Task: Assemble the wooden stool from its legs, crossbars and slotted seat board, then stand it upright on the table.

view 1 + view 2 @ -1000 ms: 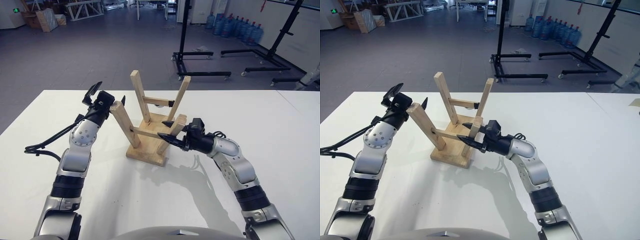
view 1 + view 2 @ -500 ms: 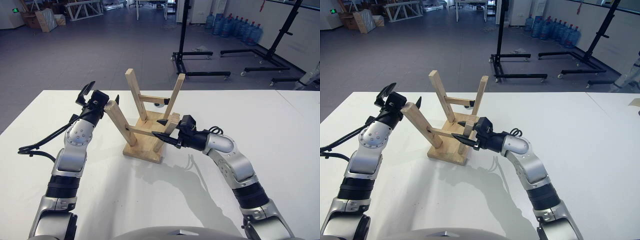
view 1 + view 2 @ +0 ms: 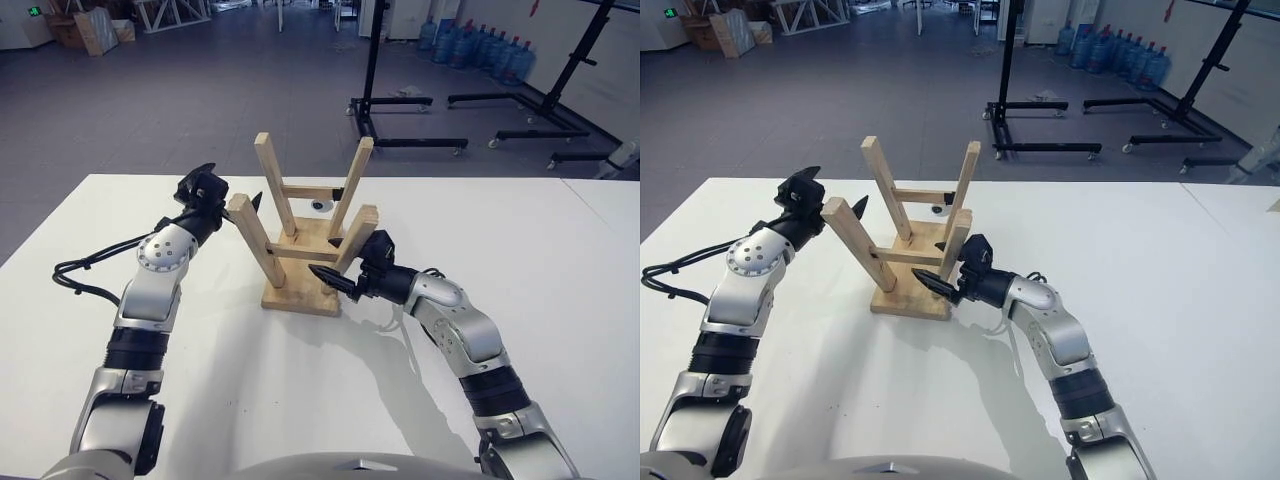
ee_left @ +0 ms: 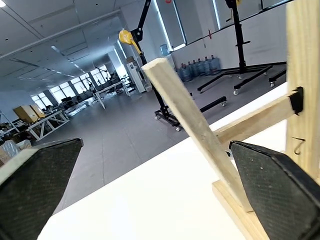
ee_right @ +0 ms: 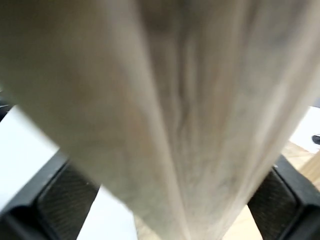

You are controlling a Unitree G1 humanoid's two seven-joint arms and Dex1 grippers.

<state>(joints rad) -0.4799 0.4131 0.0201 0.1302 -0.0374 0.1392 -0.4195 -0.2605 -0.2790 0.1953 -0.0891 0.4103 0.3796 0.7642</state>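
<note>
**A:** On the white table [image 3: 560, 300], where is the stool [image 3: 305, 255] found?

**B:** Around the middle. It is turned upside down, the seat board [image 3: 300, 298] laid flat on the tabletop and all four legs pointed up and splayed outward.

**A:** How are the legs joined?

**B:** One crossbar [image 3: 310, 192] is fitted between the two far legs. A second crossbar [image 3: 298, 253] is seen between the near-left leg [image 3: 258, 243] and the near-right leg [image 3: 358, 228].

**A:** What can be said of the left gripper [image 3: 232, 186]?

**B:** It is held at the top end of the near-left leg with its fingers spread wide. Nothing is clamped by it. Whether the wood is touched by either finger cannot be told.

**A:** And the right gripper [image 3: 325, 256]?

**B:** It is opening around the near-right leg, on the lower half, close to where the near crossbar meets it. In the right wrist view the wood is seen between the two black pads [image 5: 65, 195].

**A:** Is anything else to be noted?

**B:** A black cable [image 3: 80, 275] is looped on the table beside the left arm. On the floor beyond the table, black wheeled frames [image 3: 410, 100] are parked, and blue water bottles [image 3: 480, 50] are lined up at the far right.
</note>
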